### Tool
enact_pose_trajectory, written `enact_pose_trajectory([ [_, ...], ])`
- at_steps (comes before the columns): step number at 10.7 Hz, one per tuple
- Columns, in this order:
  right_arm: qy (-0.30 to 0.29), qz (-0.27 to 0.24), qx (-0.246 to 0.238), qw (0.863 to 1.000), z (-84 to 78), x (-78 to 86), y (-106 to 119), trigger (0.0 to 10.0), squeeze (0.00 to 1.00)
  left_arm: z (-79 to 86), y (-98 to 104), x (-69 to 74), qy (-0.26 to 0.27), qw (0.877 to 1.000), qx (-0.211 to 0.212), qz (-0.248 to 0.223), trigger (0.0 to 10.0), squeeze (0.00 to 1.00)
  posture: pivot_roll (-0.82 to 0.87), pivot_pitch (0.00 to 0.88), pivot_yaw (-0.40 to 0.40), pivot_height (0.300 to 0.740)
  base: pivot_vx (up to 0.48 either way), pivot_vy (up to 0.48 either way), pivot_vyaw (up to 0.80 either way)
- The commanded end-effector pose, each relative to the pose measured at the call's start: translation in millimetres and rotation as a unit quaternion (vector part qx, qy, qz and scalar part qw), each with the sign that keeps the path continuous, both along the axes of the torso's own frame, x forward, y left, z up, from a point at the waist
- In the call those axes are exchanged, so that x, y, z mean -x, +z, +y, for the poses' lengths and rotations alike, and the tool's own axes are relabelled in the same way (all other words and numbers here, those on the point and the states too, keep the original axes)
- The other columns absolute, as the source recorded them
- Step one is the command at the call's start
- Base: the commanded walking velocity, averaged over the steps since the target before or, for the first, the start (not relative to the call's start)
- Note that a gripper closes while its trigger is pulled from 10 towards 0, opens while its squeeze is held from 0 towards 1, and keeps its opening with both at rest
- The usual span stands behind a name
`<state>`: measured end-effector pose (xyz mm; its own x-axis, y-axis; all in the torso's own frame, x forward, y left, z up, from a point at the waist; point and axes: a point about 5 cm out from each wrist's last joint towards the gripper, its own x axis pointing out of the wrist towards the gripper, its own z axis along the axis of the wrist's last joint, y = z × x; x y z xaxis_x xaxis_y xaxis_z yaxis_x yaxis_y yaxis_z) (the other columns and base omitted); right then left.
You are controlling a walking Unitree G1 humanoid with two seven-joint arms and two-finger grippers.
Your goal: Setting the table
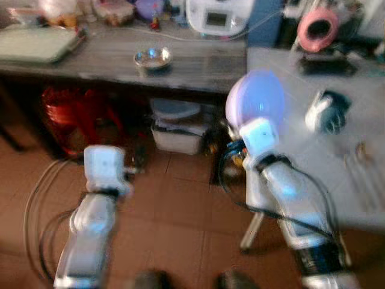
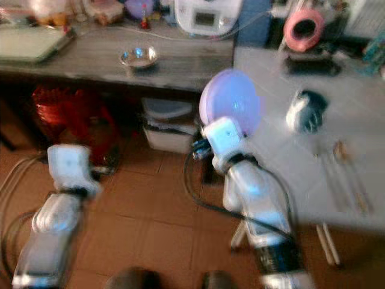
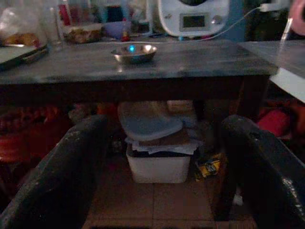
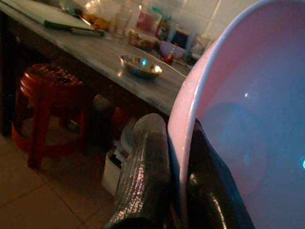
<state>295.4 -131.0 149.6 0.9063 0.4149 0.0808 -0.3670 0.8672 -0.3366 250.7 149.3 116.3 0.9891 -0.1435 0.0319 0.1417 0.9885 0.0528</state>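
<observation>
Bowl [image 1: 255,99] first: the pale lilac one is pinched by its rim in your right gripper [image 4: 177,191], one black finger on each face, held up on edge over the left edge of the white surface [image 1: 313,84] on the right. It has not been set down yet, so by my reading the task is in its carrying stage, with the placing still to do. On that white surface you already have a dark, white-trimmed object [image 1: 326,112] too blurred to name, and near the right edge some thin pale sticks, perhaps chopsticks [image 1: 355,165], though I cannot be sure. No place setting looks complete from here. Your left gripper [image 3: 159,162] is spread wide and holds nothing; it is held high over the tiled floor [image 1: 174,223], facing the grey surface [image 1: 192,60] at the far side. On that grey surface a small metal bowl [image 1: 153,58] sits alone near the middle, with a white appliance [image 1: 218,15] behind it against the far wall. Under it you can see a red stool [image 1: 72,117] to the left and a white bin [image 1: 177,135] stacked with lids. I judge the metal bowl may be a later item to fetch, but that is a guess. Both head views are smeared, so expect the frame to be moving.
</observation>
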Motion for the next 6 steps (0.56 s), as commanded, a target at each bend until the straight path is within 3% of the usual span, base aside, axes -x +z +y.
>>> enact_pose_trajectory([
  [1, 0.002, -0.02, -0.018, 1.0, 5.7, 0.6, 10.4, 10.0, 0.0, 10.2, -1.1, -0.4, 0.023, 0.999, -0.034, -0.002, 10.0, 0.0, 0.01, 0.031, 0.018, 0.74, 0.0, 0.469, 0.0],
  [2, -0.01, -0.018, -0.024, 1.0, 3.0, 0.5, 9.4, 10.0, 0.0, 11.3, 0.2, -1.3, 0.026, 0.999, -0.038, -0.009, 10.0, 0.0, 0.0, 0.031, 0.021, 0.74, 0.0, 0.424, 0.0],
  [4, -0.024, -0.015, -0.027, 0.999, -3.6, 2.7, 7.4, 10.0, 0.0, 13.0, 2.5, -3.1, 0.035, 0.998, -0.042, -0.016, 10.0, 0.0, 0.0, 0.03, 0.027, 0.74, 0.317, 0.36, -0.51],
  [6, -0.027, -0.013, -0.045, 0.999, -3.8, 6.4, 7.0, 10.0, 0.0, 13.0, 0.8, -2.9, 0.043, 0.998, -0.046, -0.012, 10.0, 0.0, 0.0, 0.031, 0.028, 0.74, 0.349, 0.33, 0.0],
])
